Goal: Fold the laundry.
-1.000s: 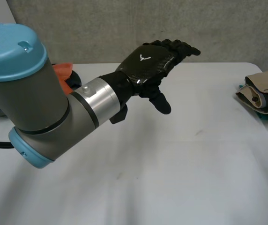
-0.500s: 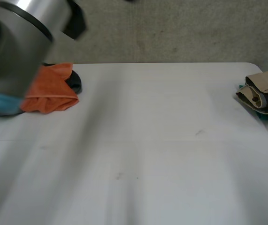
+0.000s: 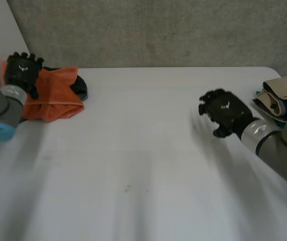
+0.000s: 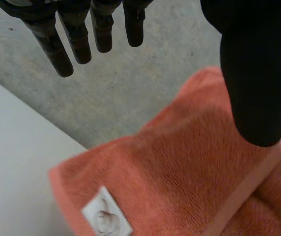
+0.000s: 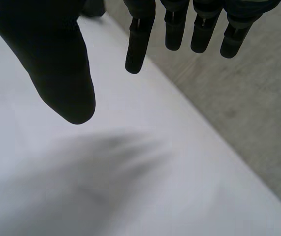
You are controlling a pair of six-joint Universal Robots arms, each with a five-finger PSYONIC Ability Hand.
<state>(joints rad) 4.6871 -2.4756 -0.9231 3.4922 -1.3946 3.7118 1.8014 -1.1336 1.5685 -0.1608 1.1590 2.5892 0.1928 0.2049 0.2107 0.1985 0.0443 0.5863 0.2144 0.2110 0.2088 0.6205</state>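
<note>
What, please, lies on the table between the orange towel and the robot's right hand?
In the head view, bare white table, save a dark item lying against the orange towel on the right hand's side.

Orange towel [image 3: 53, 98]: bunched, loosely folded, table [image 3: 148, 150] 10 o'clock; white label [image 4: 106, 219] near one corner. Dark cloth [image 3: 80, 88] touching its 2 o'clock side. Beige garment [image 3: 286, 98]: folded, 3 o'clock edge, on teal cloth [image 3: 284, 127].

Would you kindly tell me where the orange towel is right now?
In the head view, the orange towel lies at the table's far-left corner, beneath the left robot hand, beside a dark item.
</note>
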